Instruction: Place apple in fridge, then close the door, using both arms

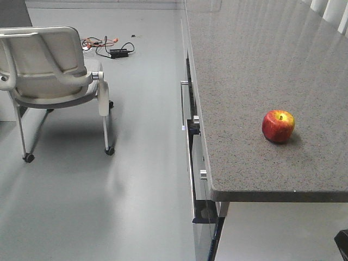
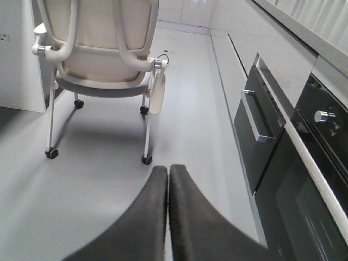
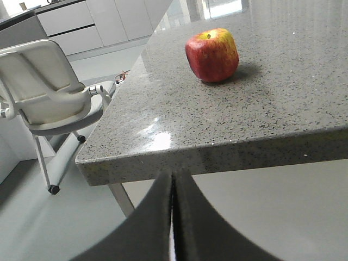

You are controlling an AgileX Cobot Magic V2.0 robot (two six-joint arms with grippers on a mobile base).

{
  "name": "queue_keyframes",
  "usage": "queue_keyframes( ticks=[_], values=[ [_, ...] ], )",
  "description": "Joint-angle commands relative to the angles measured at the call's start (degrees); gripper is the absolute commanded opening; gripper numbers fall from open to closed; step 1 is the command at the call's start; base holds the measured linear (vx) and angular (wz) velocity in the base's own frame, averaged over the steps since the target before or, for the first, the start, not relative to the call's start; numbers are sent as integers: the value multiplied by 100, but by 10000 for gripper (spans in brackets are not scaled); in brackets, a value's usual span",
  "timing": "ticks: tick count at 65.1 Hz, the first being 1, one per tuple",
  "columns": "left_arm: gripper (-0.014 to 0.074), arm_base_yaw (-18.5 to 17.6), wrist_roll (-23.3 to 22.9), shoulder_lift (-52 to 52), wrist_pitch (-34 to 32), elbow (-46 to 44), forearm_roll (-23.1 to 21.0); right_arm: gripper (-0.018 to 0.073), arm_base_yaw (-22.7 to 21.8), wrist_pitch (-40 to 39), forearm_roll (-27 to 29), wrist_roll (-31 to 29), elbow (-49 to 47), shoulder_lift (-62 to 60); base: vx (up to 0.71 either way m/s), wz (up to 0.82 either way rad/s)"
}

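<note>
Speckled grey stone tops the bench (image 1: 261, 65), and the apple (image 1: 278, 126) sits on it alone, stem up, touching nothing but the stone and set back from the edges. No fridge or door shows in any view, so the step in hand is judged to be the pick-up.

The right hand (image 3: 173, 175) is the one facing the apple, but it hangs lower than the apple, beneath the lip of the slab. Its two fingers are pressed flat together and hold nothing. To do this well it should rise above the slab first, spread wider than the fruit, come in level and close across the widest part, gently, since glossy round skin may slip or roll.

The left hand (image 2: 168, 169) is likewise pressed closed and empty. It points away from the apple, over bare floor. Farther from the apple stand a white chair (image 1: 51, 68) on castors and dark oven fronts (image 2: 321, 163).
</note>
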Motion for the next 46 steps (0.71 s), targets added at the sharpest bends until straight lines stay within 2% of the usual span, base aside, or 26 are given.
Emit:
queue_keyframes(
  ticks=[1,36,46],
  values=[
    [-8,0,-45,-92,-402,162,22,-6,-35,-346,11,-48,73,43,0,0],
    [-8,0,-45,-92,-402,162,22,-6,-35,-346,3,-56,73,42,0,0],
    [-8,0,-45,-92,-402,162,22,-6,-35,-346,-418,-412,73,42,0,0]
  ],
)
